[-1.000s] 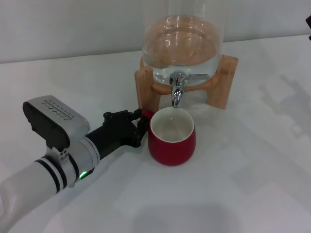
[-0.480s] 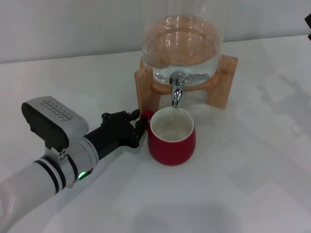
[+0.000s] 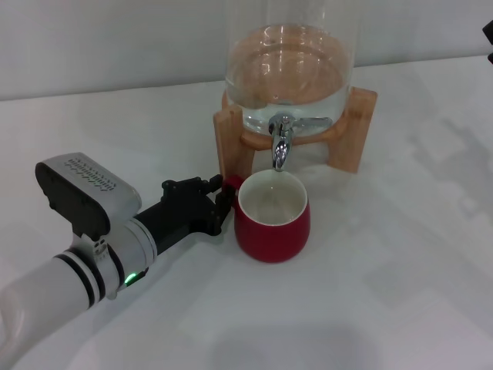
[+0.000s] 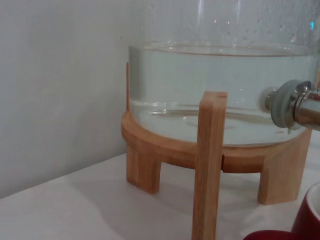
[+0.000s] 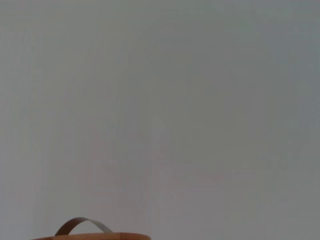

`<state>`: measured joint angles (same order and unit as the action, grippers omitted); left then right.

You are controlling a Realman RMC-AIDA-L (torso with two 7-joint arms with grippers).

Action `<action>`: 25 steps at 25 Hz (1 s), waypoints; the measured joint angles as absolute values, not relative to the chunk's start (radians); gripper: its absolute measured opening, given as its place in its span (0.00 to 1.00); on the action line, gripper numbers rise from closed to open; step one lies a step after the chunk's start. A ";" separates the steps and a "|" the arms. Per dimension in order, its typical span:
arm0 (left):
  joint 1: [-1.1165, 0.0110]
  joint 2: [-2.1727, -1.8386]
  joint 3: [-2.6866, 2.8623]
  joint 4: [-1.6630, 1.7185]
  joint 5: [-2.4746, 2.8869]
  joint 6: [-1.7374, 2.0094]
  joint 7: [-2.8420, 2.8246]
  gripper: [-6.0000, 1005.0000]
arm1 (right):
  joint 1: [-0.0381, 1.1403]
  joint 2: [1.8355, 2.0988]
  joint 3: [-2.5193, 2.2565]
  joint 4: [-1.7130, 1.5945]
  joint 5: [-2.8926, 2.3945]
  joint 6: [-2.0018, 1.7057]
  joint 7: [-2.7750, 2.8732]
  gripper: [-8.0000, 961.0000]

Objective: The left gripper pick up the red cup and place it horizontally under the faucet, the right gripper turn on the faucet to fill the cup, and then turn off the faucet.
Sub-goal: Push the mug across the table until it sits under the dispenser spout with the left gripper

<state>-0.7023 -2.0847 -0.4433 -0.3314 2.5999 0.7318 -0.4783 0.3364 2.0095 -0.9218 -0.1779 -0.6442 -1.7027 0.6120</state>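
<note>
The red cup point(image 3: 273, 227) stands upright on the white table, its cream inside open upward, directly below the spout of the chrome faucet point(image 3: 280, 146). My left gripper point(image 3: 223, 197) is at the cup's small red handle point(image 3: 231, 183), on the cup's left side, low over the table. In the left wrist view the faucet point(image 4: 300, 105) shows at one edge and a bit of the red cup point(image 4: 306, 220) in a corner. Only a black sliver of my right gripper point(image 3: 488, 35) shows, at the far right edge of the head view, well away from the faucet.
The glass dispenser point(image 3: 289, 69), partly filled with water, sits on a wooden stand point(image 3: 358, 131) at the back of the white table point(image 3: 400, 293). The stand's leg point(image 4: 209, 165) is close in front of the left wrist camera. A pale wall lies behind.
My left arm has stayed still. The cup has stayed in place under the spout. No water is flowing.
</note>
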 joint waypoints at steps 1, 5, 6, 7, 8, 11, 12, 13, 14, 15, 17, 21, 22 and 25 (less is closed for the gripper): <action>-0.702 -2.085 -0.443 -0.332 2.600 0.732 -0.479 0.22 | 0.337 2.009 -0.922 -0.178 -0.644 -1.703 0.612 0.81; -0.700 -2.085 -0.443 -0.335 2.600 0.732 -0.480 0.22 | 0.338 2.009 -0.922 -0.178 -0.644 -1.704 0.612 0.81; -0.700 -2.085 -0.443 -0.336 2.600 0.732 -0.480 0.22 | 0.338 2.009 -0.922 -0.178 -0.644 -1.704 0.612 0.81; -0.699 -2.085 -0.443 -0.337 2.600 0.732 -0.481 0.22 | 0.338 2.009 -0.922 -0.178 -0.644 -1.704 0.612 0.81; -0.699 -2.085 -0.443 -0.338 2.600 0.732 -0.481 0.22 | 0.338 2.009 -0.922 -0.178 -0.644 -1.704 0.612 0.81; -0.696 -2.085 -0.443 -0.338 2.600 0.732 -0.485 0.22 | 0.337 2.009 -0.922 -0.178 -0.644 -1.705 0.612 0.81; -0.696 -2.085 -0.443 -0.338 2.600 0.732 -0.486 0.22 | 0.337 2.010 -0.922 -0.178 -0.644 -1.705 0.612 0.81; -0.695 -2.086 -0.443 -0.338 2.600 0.732 -0.489 0.22 | 0.337 2.009 -0.922 -0.178 -0.644 -1.705 0.612 0.81; -0.694 -2.086 -0.443 -0.338 2.600 0.732 -0.490 0.22 | 0.337 2.010 -0.922 -0.178 -0.644 -1.706 0.612 0.81; -0.692 -2.086 -0.444 -0.338 2.600 0.732 -0.492 0.22 | 0.337 2.009 -0.922 -0.178 -0.644 -1.706 0.612 0.81; -0.689 -2.086 -0.445 -0.338 2.600 0.732 -0.494 0.22 | 0.337 2.010 -0.922 -0.179 -0.644 -1.706 0.612 0.81; -0.685 -2.086 -0.446 -0.337 2.600 0.732 -0.501 0.22 | 0.337 2.009 -0.922 -0.179 -0.644 -1.705 0.612 0.81; -0.684 -2.086 -0.446 -0.336 2.600 0.732 -0.504 0.22 | 0.337 2.009 -0.922 -0.179 -0.644 -1.705 0.612 0.81; -0.681 -2.086 -0.444 -0.333 2.600 0.732 -0.507 0.22 | 0.337 2.009 -0.922 -0.179 -0.644 -1.703 0.612 0.81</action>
